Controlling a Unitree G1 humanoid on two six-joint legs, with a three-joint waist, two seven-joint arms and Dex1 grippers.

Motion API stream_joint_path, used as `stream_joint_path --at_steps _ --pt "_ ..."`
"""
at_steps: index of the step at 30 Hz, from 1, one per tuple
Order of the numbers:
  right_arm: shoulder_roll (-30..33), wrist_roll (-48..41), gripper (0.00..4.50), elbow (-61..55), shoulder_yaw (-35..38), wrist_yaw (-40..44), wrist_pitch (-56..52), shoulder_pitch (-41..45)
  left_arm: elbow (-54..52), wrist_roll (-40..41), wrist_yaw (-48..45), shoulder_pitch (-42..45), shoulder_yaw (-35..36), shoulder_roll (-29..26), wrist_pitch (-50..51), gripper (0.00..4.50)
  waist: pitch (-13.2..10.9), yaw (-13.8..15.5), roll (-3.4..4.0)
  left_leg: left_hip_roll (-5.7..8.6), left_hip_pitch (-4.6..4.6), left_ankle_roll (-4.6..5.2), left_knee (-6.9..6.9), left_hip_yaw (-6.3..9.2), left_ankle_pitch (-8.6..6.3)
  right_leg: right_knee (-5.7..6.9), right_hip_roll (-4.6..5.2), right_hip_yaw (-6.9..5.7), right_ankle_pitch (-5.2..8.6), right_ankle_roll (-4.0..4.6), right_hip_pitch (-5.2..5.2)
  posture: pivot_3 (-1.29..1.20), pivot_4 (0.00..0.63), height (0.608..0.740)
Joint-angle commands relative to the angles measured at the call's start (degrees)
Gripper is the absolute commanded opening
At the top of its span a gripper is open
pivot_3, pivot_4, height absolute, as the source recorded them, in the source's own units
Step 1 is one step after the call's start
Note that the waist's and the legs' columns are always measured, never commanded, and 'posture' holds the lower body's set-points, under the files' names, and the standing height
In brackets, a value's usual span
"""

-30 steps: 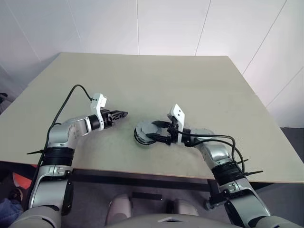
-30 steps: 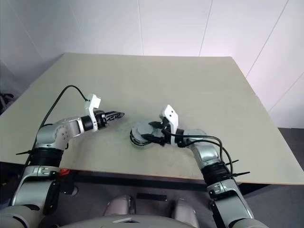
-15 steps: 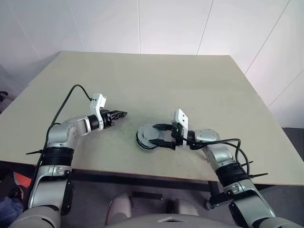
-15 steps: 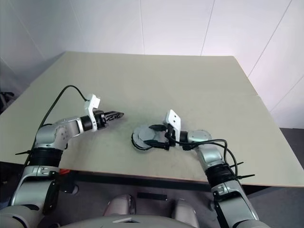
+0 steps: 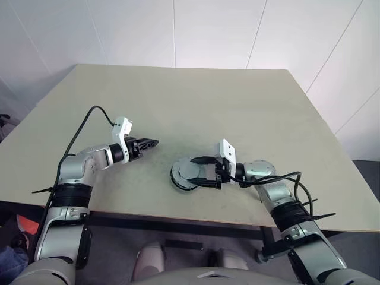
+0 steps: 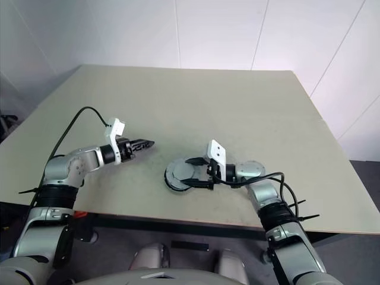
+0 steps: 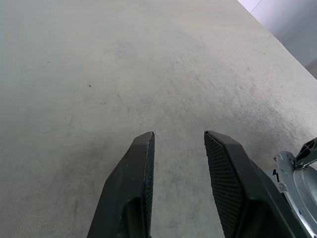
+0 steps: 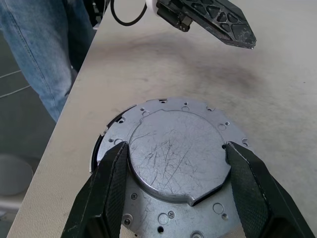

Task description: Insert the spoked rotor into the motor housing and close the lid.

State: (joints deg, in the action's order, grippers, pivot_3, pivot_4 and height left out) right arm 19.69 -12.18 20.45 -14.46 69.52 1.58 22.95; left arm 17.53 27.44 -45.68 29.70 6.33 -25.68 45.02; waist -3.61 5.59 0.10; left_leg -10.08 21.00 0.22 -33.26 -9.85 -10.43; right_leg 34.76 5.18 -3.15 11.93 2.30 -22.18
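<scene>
A grey metal lid [image 8: 173,148] with a scratched raised centre lies flat near the table's front edge. It sits on the motor housing [image 5: 174,179], of which just a dark rim shows beneath it. The spoked rotor is hidden. My right gripper [image 5: 200,171] reaches in level from the right. Its fingers [image 8: 111,188] press the two sides of the lid's raised centre, shut on it. My left gripper [image 5: 152,142] hovers over bare table to the lid's left, open, with nothing between its fingers [image 7: 141,168].
The table's front edge [image 5: 178,217] runs just below the lid. A person's legs in jeans [image 8: 34,49] stand beside the table's left end. The lid's edge [image 7: 297,186] shows past my left fingers. Bare table spreads behind.
My right hand has turned about the lid with its forearm swinging out to the right, its fingers staying on the lid. The left arm has kept still.
</scene>
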Motion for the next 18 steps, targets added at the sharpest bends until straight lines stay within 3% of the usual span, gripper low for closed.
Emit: stream_joint_path --at_steps 1,11,18 --pt "2.1 1.9 2.97 0.2 -2.3 3.1 0.5 -1.0 -1.7 0.1 -0.1 0.3 0.4 -0.8 -0.7 1.74 0.0 0.1 -0.02 0.02 0.00 0.01 0.00 0.00 -0.01 -0.01 0.01 0.00 0.00 0.00 0.00 0.00 0.000 0.740" --pt "3.2 3.1 2.97 0.7 -3.5 2.9 -0.2 -0.5 -1.4 0.0 0.1 0.3 0.4 -0.7 -0.8 1.74 0.1 0.1 -0.08 0.06 0.01 0.10 -0.01 0.00 -0.06 -0.06 0.04 0.00 0.01 0.00 0.05 0.00 0.000 0.740" --pt "4.9 6.0 2.97 0.5 -4.7 1.5 5.2 -0.8 -1.0 -0.1 0.2 0.5 0.4 -0.6 -0.8 1.74 0.1 0.1 -0.11 0.08 -0.01 0.10 -0.01 0.00 -0.06 -0.07 0.06 0.00 0.01 0.00 0.08 0.00 0.000 0.740"
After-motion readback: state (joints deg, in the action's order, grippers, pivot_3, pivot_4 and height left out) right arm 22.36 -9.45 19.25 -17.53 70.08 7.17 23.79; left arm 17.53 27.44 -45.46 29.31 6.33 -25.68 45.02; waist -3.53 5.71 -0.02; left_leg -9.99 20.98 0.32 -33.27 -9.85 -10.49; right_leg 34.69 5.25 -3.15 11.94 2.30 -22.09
